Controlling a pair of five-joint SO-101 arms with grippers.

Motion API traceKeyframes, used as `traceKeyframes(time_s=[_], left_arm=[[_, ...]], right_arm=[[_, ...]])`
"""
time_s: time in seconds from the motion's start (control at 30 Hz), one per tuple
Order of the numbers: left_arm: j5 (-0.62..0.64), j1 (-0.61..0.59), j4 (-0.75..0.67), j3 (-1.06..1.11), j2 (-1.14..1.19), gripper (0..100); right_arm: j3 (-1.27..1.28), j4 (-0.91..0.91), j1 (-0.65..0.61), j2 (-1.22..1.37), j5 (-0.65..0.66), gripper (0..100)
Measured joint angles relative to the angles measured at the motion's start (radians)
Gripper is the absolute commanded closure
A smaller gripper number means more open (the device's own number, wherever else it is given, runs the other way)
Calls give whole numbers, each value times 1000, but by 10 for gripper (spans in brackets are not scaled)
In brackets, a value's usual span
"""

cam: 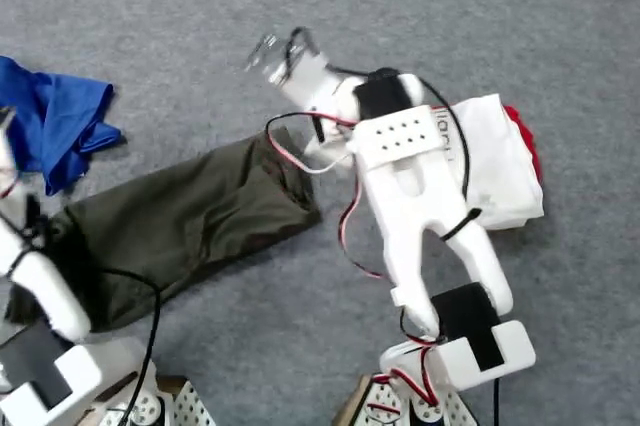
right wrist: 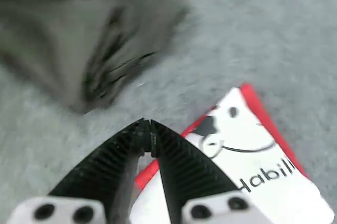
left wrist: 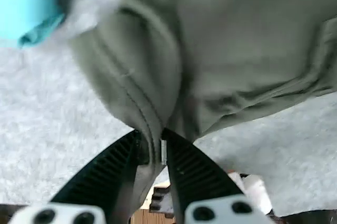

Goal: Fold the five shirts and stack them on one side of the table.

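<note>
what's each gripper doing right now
left gripper: shut on the olive shirt
right gripper: shut, holding nothing

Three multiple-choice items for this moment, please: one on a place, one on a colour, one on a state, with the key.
1. Where does the folded white shirt lie?
A) on the red shirt
B) on the blue shirt
C) on bare table beside the left arm

2. What colour is the cloth in the left gripper?
A) blue
B) olive
C) red

3. How is the right gripper?
A) wide open
B) shut on the white shirt
C) shut, holding nothing

Key:
1 A: a red edge shows from under the white one in the high view.
2 B: the olive shirt is pinched between its tips in the left wrist view.
3 C: its tips meet with nothing between them, above the grey table.
</note>
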Motion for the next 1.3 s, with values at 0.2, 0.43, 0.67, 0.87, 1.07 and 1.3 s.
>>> traceKeyframes(time_s=[0.2, 0.43, 0.67, 0.87, 1.07, 1.3], left_arm=[[195, 299, 12, -54, 0, 981], [387, 644, -9, -74, 0, 981], [535, 844, -158, -120, 0, 981], [582, 945, -302, -69, 0, 981], [632, 1020, -368, -52, 0, 980], [637, 1056, -381, -52, 81, 919]], right_arm=[[26, -198, 114, 0, -229, 993], [26, -341, 157, 0, -342, 993], [26, -362, 244, 0, -344, 993], [26, -362, 287, 0, -345, 993], [26, -362, 287, 0, -345, 993], [26, -362, 285, 0, -345, 993]])
